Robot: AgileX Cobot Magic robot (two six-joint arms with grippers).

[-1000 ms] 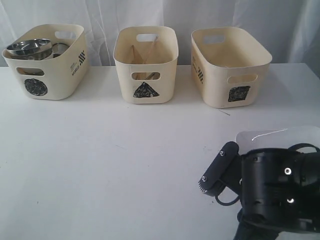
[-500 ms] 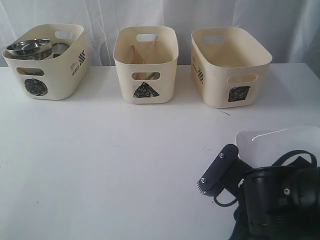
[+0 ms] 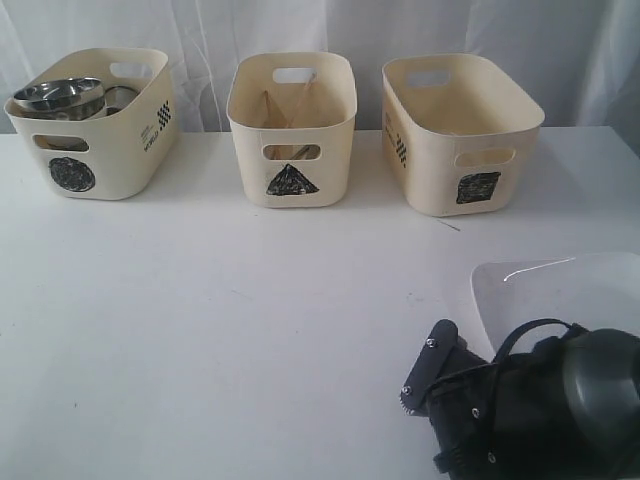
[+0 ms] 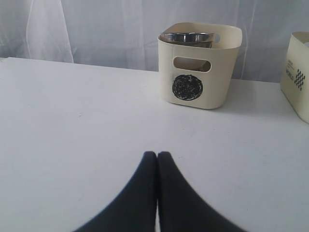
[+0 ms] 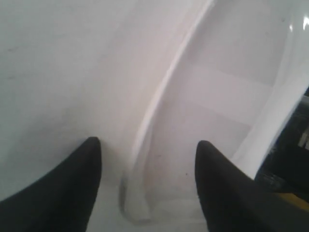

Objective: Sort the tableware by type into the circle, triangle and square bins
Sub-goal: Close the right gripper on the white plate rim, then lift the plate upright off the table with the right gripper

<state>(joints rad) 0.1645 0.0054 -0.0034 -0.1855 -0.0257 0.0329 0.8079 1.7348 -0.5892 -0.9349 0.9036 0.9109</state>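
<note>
Right gripper (image 5: 147, 145): spread, 1 finger each side of plate (image 5: 217, 96) rim. Left gripper (image 4: 157, 154): pressed together, empty. Circle bin (image 3: 110, 150), steel bowl (image 3: 60, 95) inside, well apart from plate.

Just a plain white table (image 3: 250, 330) with a few faint marks on it, and a white curtain (image 3: 205, 50) hanging in folds along its far edge.
</note>
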